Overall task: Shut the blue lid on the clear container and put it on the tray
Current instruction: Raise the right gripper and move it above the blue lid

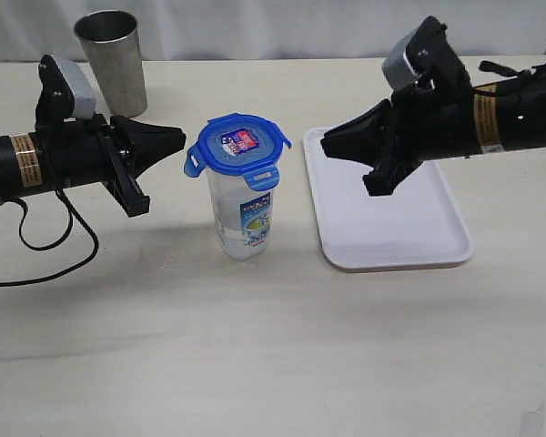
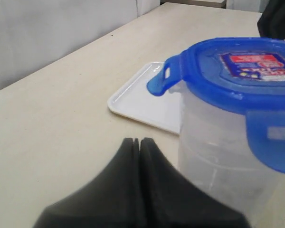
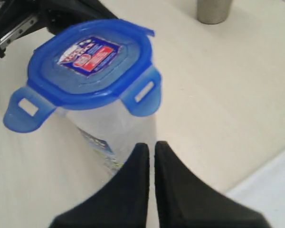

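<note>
The clear container (image 1: 243,214) stands upright on the table, left of the tray (image 1: 387,205). The blue lid (image 1: 239,147) sits on top of it, sticker up, with its snap flaps sticking outward. My left gripper (image 1: 177,139) is shut and empty, its tip just left of the lid and apart from it. My right gripper (image 1: 328,141) is shut and empty, hovering over the tray's left part, to the right of the lid. The left wrist view shows the lid (image 2: 237,71), the container (image 2: 218,156), the tray (image 2: 147,102) and the shut gripper (image 2: 136,141). The right wrist view shows the lid (image 3: 88,61) beyond the shut gripper (image 3: 151,146).
A grey metal cup (image 1: 114,59) stands at the back left of the table, behind the left arm. A black cable (image 1: 55,246) loops on the table under the left arm. Bare tabletop (image 1: 273,364) lies in front of the container.
</note>
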